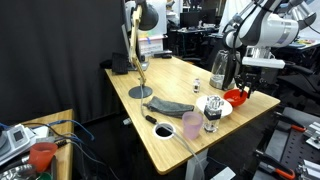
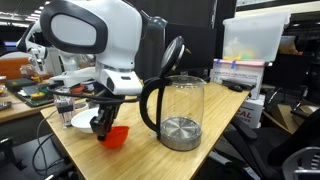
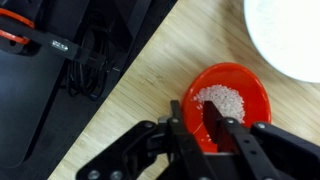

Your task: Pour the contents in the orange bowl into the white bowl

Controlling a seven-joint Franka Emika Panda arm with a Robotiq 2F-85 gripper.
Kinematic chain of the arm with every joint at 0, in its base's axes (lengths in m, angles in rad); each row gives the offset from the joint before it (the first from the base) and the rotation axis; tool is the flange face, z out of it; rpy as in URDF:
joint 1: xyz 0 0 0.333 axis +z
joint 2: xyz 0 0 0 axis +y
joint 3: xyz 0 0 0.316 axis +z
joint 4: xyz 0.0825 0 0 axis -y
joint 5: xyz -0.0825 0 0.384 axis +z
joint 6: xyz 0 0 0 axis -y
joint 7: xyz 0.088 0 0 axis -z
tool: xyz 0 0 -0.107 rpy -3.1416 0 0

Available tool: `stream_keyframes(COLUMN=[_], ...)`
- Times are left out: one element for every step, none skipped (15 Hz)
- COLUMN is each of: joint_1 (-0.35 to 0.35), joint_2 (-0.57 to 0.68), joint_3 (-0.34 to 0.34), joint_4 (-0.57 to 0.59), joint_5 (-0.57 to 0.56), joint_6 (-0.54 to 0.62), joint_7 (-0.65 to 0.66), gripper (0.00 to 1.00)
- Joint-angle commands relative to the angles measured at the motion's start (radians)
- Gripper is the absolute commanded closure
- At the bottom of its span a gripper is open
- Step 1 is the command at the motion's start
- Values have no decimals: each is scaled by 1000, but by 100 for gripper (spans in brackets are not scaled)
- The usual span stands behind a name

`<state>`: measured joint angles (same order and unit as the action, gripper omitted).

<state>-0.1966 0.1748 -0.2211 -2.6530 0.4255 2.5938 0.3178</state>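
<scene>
Gripper [image 3: 197, 130] jaws are opening at the orange bowl [image 3: 252, 118] rim around 8 o'clock, white grains [image 3: 222, 98] inside; white bowl [image 3: 290, 35] sits at 1 o'clock.

Two bowls were in view, one orange bowl [image 3: 255, 95] and one white bowl [image 3: 290, 35]; there were also one pink cup [image 1: 192, 125], one clear glass [image 1: 212, 122], one glass kettle [image 2: 180, 110], one desk lamp [image 1: 141, 92] and one red-orange cup [image 1: 42, 155]
</scene>
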Motion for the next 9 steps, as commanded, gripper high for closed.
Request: stream_keyframes(joint_1=[-20,-19,-19,-18,-17,-15,-11,-8,-9], joint_2=[-2,-5,-13,-17,-29,-37,-56,-73,-110], joint_3=[12,12,12,11,11,11,8,5,5], joint_4=[11,10,8,8,6,4,-2,-7,-14], joint_5=[26,25,22,19,10,2,-20,-45,-65], joint_6=[-12,-12,-15,-17,-22,-24,-24,-25,-46], joint_7=[-45,-48,-50,-53,-63,-73,-85,-98,-129], gripper=[40,32,26,18,12,5,1,0,0])
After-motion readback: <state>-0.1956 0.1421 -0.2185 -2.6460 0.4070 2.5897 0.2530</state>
